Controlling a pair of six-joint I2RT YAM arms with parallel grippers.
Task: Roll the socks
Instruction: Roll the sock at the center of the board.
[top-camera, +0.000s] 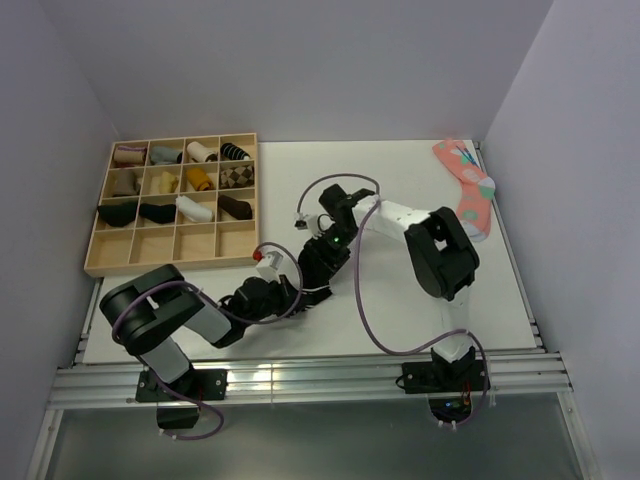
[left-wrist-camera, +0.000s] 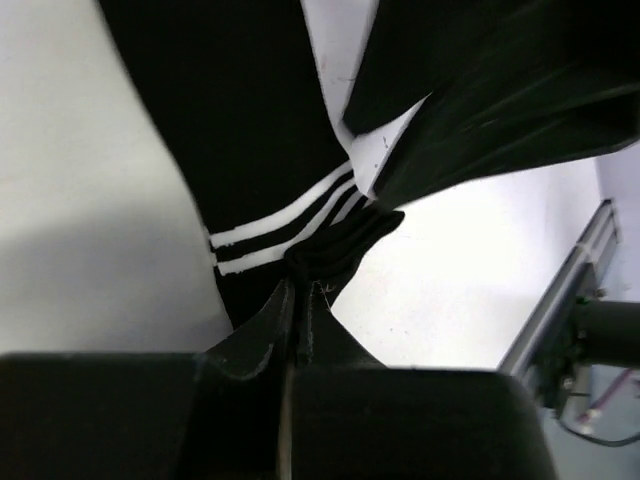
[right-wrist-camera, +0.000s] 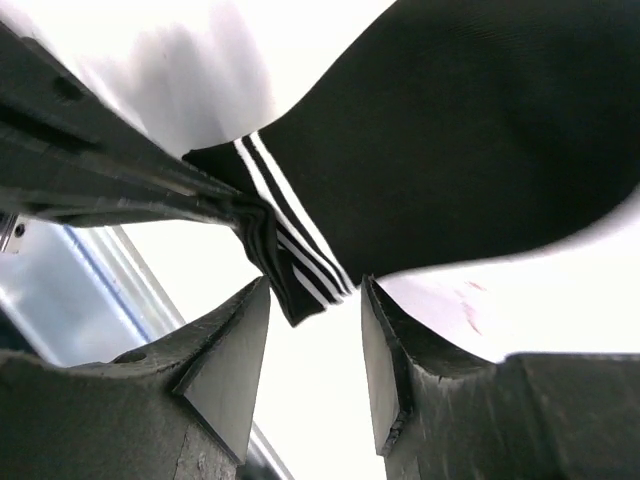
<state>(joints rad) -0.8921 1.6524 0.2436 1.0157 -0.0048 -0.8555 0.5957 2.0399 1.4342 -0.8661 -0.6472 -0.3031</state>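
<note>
White tabletop (top-camera: 500, 290) from above; left arm (top-camera: 190, 315) and right arm (top-camera: 440, 255) meet mid-table; light wooden compartment tray (top-camera: 170, 268) far-left holds rolled socks (top-camera: 200, 152); pink patterned sock (top-camera: 465, 185) lies far-right.

Left wrist: left gripper (left-wrist-camera: 300, 290) is clenched on the bunched cuff of the black knit ankle socks with thin white stripes (left-wrist-camera: 250, 120); we see the sock body stretching away over the tabletop.

Right wrist: right gripper (right-wrist-camera: 315, 290) is released, jaws apart; the pinched cuff hangs between them.
</note>
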